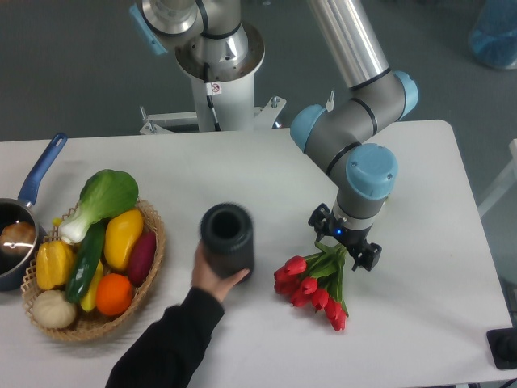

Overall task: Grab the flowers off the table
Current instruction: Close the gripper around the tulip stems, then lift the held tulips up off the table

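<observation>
From where the fixed camera looks down, the gripper (343,246) hangs low over the white table (452,267), its wrist pointing straight down from the arm (355,149) with the pale blue joint caps. Its two dark fingers (365,257) stand fairly wide apart, one on each side of the green stem ends of the flowers (313,287), but I cannot tell whether they are pressing on the stems or merely straddling them. The bunch lies flat on the table, its stems starting right between the fingers and its red closed buds fanning away from them toward the near edge and to the left. Further off to that same side of the fingers, a person's hand (212,279) in a black sleeve grips a dark ribbed vase (226,237), which is tilted so that its open mouth faces up toward the camera; it sits near the outermost buds without touching them. Well apart from the fingers, at the far left, a wicker basket (149,267) holds bright vegetables and fruit, and a blue-handled pot (28,202) sits just beyond it at the table's edge.
</observation>
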Tool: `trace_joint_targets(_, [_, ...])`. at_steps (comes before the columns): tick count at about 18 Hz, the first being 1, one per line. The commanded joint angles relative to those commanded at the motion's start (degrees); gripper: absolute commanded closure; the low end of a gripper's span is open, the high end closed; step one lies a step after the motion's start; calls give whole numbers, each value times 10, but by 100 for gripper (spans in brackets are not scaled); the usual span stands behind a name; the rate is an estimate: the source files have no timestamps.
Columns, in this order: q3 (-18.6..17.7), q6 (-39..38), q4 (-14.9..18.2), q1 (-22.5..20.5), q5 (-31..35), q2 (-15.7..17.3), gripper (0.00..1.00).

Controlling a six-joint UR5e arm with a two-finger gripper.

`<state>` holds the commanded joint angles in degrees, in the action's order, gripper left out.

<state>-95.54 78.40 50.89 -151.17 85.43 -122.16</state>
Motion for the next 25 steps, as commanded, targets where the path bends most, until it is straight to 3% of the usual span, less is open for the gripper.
trace_joint_targets(3, [5,6,-1,1,-11,-4,1])
trace_joint_targets(6, [4,8,0,0,-11,-1,40])
trace_joint_targets(8, [4,8,0,-1,-11,3,59])
trace_joint_targets(9, [4,4,0,-3,-11,4,64])
trace_joint_targets(11, [6,4,-1,-4,-11,12,64])
trace_joint_targets(13, [9,-6,0,-5,-11,18,91])
trace_joint_targets(14, [9,-17,0,-5,-11,21,97])
trace_joint_targets(19, [32,-28,0,-11,-4,35,100])
trace_joint_targets(25, [98,-39,3,-13,-6,38,100])
